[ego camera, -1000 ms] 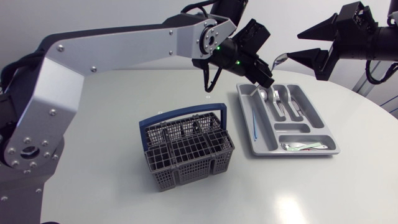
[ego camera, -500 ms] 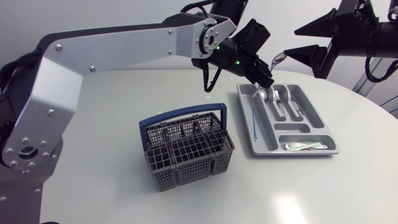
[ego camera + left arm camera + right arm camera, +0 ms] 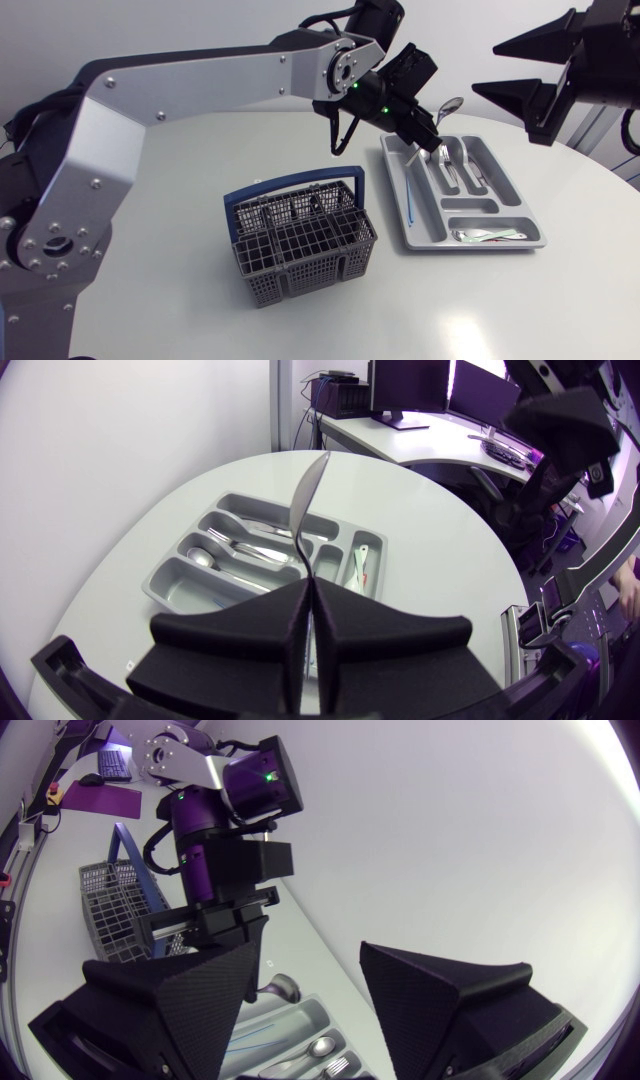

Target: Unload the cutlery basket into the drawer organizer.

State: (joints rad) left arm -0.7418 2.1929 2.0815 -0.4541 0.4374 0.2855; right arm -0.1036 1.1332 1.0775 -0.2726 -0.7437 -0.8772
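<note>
The dark grey wire cutlery basket [image 3: 300, 235] with a blue handle stands mid-table; I cannot make out what is in it. To its right lies the grey drawer organizer [image 3: 393, 180], with spoons and forks [image 3: 455, 165] in its far compartments. My left gripper [image 3: 428, 128] hangs over the organizer's far left corner, shut on the handle of a metal spoon [image 3: 449, 105]. In the left wrist view the spoon [image 3: 308, 490] stands up from the shut gripper [image 3: 308, 582], above the organizer [image 3: 170, 588]. My right gripper [image 3: 487, 68] is raised at the far right, open and holding nothing.
A thin blue item [image 3: 410, 195] lies in the organizer's long left compartment, and cutlery [image 3: 487, 236] in its near cross compartment. The right wrist view looks past its open gripper [image 3: 312, 945] at my left arm [image 3: 225, 820], the spoon [image 3: 282, 986] and the basket [image 3: 105, 905].
My right arm has drawn back to the right and upward, away from the organizer. My left gripper has sunk slightly with the spoon, whose bowl now sits a little lower.
</note>
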